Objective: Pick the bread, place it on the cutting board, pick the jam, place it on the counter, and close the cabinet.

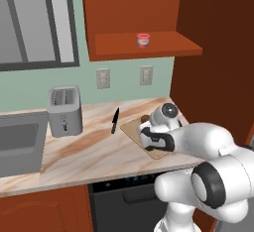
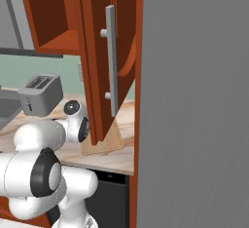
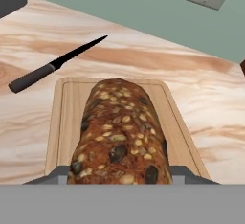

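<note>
On the far left of the long beige marble-patterned counter stands a grey two-slot toaster, and right of it lies a black-handled kitchen knife. Further right, the flat light tan wooden cutting board lies on the counter. Over it, the seeded dark brown loaf of bread sits between the jaws of the gripper, which are clenched on it, low over the board. Whether the loaf touches the wood I cannot tell. So the first placing looks nearly done, lacking only the release. Up on the shelf of the reddish-brown wooden wall cabinet, the small pink-red jam jar waits untouched. At the right, the arched-panel door with its long grey handle stands open, still to be closed.
</note>
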